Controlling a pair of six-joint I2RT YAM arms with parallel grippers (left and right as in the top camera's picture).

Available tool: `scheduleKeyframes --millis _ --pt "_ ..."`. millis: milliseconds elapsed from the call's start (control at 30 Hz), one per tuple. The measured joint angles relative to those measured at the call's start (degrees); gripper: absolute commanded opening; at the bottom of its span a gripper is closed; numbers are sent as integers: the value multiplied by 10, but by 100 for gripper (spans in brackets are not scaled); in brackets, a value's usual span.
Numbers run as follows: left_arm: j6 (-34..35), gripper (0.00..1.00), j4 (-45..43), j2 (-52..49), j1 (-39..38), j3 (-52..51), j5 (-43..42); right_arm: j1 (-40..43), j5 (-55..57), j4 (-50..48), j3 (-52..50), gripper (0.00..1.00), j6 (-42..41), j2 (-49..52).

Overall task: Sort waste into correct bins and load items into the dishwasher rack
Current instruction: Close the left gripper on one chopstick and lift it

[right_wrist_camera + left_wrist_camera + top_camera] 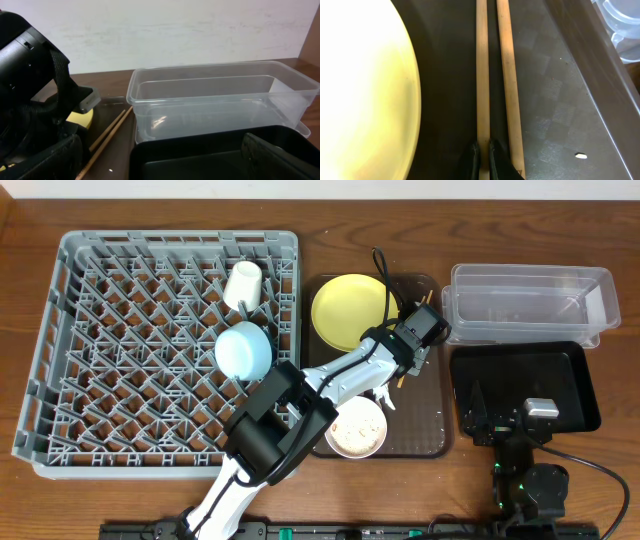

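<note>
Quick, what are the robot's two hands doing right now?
Left hand: closed on one wooden chopstick.
Right hand: open, holding nothing.

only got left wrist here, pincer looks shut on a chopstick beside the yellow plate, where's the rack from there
Observer: The dishwasher rack fills the left side of the table, just left of the brown tray where your left pincer has the chopsticks.
Operator: anything loaded in it yet
Observer: A cream cup and a light blue bowl sit along its right side.
Operator: and the right arm
Observer: The right pincer hangs open over the black tray, at the table's right end.
</note>
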State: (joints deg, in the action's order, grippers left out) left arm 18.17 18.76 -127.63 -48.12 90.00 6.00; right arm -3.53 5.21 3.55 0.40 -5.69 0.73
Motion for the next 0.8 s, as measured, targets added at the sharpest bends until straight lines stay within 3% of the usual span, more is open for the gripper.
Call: scheduleKeyframes --millis 233,567,800 --pt "2 6 3 19 0 0 -18 0 0 0 0 99 0 0" --pt "41 6 32 162 0 0 -42 0 0 0 0 99 0 0" --pt "45 6 138 214 17 0 -36 0 0 0 0 99 0 0"
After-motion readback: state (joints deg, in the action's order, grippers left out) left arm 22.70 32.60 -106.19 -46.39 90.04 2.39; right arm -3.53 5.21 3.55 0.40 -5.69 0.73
